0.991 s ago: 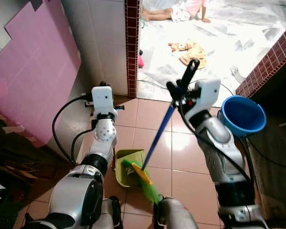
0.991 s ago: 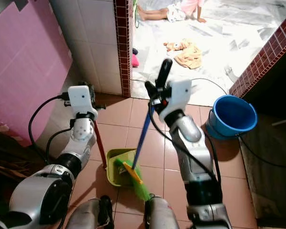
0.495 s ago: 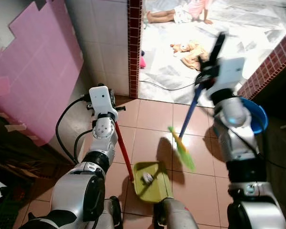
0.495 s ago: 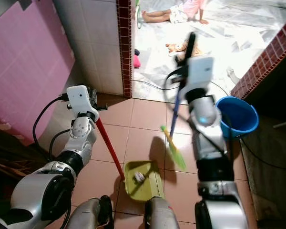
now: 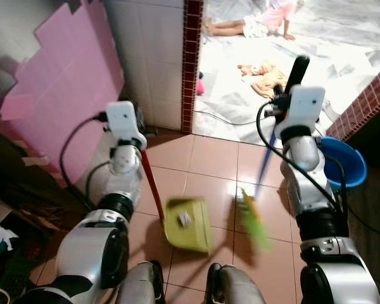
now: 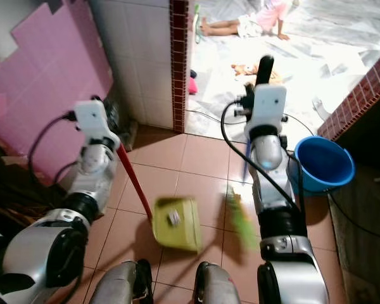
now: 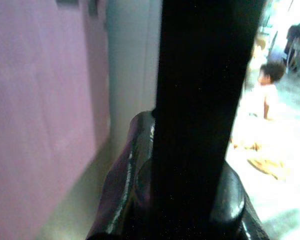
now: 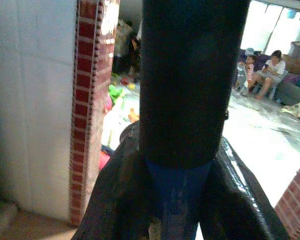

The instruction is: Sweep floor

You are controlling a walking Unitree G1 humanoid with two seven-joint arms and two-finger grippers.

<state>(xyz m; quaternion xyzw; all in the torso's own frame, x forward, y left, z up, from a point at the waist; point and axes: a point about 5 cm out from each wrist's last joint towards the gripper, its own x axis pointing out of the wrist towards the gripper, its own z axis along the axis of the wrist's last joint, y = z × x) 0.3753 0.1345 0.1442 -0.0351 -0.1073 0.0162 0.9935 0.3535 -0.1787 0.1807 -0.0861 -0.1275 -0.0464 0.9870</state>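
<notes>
Green-bristled broom on blue handle (image 5: 256, 218), blurred, now hangs beside the yellow-green plastic dustpan (image 5: 188, 225) rather than in it; a pale scrap (image 5: 184, 218) lies inside, so that sweep looks finished. Dustpan is raised over the terracotta floor tiles (image 5: 206, 158), near the robot's feet. Right tool (image 5: 285, 104) grips the broom handle; left tool (image 5: 123, 136) grips the dustpan's red handle (image 5: 151, 183). One broom, one dustpan, one blue bucket (image 5: 349, 166).
</notes>
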